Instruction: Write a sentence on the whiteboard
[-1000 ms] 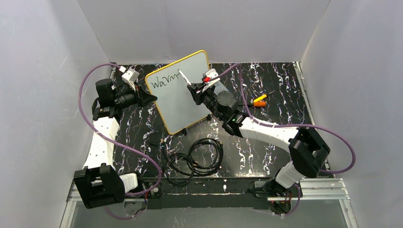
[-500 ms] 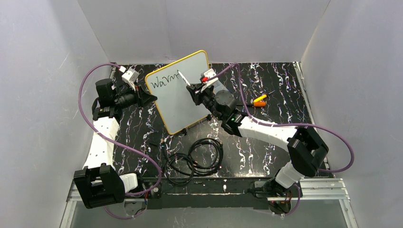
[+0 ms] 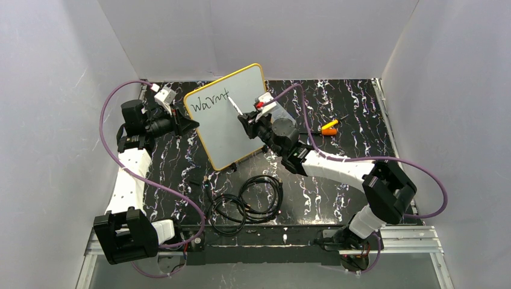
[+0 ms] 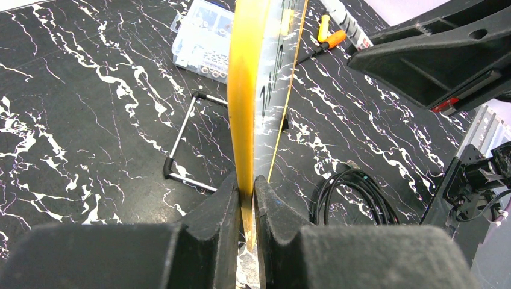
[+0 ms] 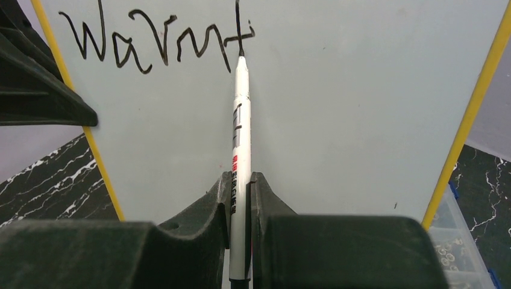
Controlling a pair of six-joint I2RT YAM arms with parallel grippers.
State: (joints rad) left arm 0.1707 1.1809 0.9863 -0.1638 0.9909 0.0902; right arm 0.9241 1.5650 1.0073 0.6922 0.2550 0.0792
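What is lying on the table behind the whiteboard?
The left wrist view shows a clear compartment box and a thin metal rod behind the whiteboard. From above, the whiteboard covers the rod but only part of the box.

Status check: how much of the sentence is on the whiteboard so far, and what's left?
Done: the sentence reads "Warmt" so far, along the top of the whiteboard. In hand: the right gripper is shut on the marker, tip at the t's foot; the left gripper clamps the board's yellow edge. Left: all later letters; the board below is blank.
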